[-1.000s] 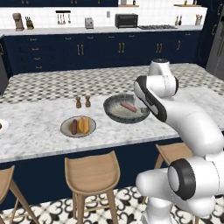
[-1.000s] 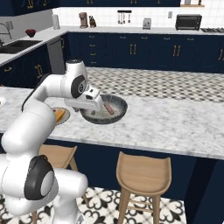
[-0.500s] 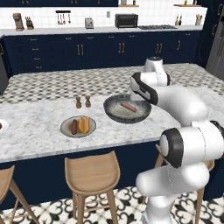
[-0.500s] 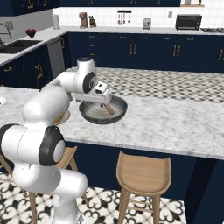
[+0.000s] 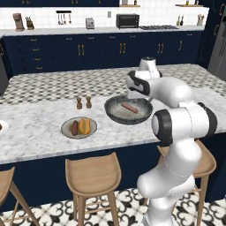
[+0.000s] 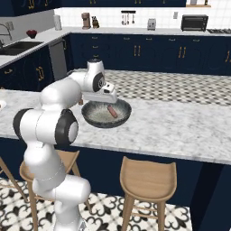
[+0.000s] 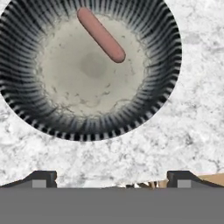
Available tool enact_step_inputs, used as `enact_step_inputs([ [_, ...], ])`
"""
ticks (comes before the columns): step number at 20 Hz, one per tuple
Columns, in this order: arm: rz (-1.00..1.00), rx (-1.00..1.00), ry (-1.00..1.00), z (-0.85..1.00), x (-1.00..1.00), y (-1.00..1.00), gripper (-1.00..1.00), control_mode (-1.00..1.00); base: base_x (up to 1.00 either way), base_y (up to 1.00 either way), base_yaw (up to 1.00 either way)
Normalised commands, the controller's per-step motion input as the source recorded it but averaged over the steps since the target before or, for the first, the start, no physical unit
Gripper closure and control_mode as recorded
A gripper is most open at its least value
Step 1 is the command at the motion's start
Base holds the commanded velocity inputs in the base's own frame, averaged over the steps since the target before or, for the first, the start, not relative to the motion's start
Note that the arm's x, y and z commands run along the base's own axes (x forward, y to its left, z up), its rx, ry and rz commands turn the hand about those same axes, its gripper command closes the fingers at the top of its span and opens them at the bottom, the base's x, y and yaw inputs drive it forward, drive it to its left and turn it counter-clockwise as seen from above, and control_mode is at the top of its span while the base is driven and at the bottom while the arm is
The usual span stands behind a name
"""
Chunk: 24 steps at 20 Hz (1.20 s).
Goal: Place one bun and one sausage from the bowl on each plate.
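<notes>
The dark-grey bowl [image 5: 115, 118] stands on the marble island with one sausage [image 5: 130, 107] lying on its speckled inside. In the hand view the bowl's ribbed wall [image 7: 168, 65] and the sausage [image 7: 101, 35] lie just ahead of my gripper [image 7: 112, 180], which is open and empty, its fingertips [image 7: 41, 177] wide apart over bare marble beside the rim. From the right base view the hand [image 6: 103, 94] hovers at the bowl's [image 6: 106, 124] far-left rim. A pale plate [image 5: 66, 131] to the left carries a sausage [image 5: 74, 127] and a bun [image 5: 84, 126]. Another plate [image 5: 1, 128] is cut off at the left edge.
Two small shakers [image 5: 84, 103] stand on the island just behind the loaded plate. Wooden stools [image 5: 92, 170] line the near side of the island. Dark cabinets and a back counter with appliances run along the far wall.
The hand has swung from the bowl's right rim up and back toward its far rim, and the elbow has risen. The jaws stayed open. Bowl and plates have not moved.
</notes>
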Motion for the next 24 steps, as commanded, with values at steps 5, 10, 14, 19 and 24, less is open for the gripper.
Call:
enact_step_inputs([
  [5, 0.01, 0.0, 0.0, -0.19, 0.33, 0.0, -1.0, -1.0, 0.0, 0.0, 0.0],
  [10, 0.0, 0.0, 0.0, -0.14, 0.4, 0.0, -1.0, -1.0, 0.0, 0.0, 0.0],
  [14, 0.0, 0.0, 0.0, -0.25, 0.7, 0.0, -1.0, -1.0, 0.0, 0.0, 0.0],
  [19, 0.06, -0.03, 0.0, -0.59, 0.56, 0.0, -1.0, -1.0, 0.0, 0.0, 0.0],
  [24, 0.24, -0.03, 0.01, -0.69, 0.19, -0.02, -1.0, -1.0, 0.0, 0.0, 0.0],
])
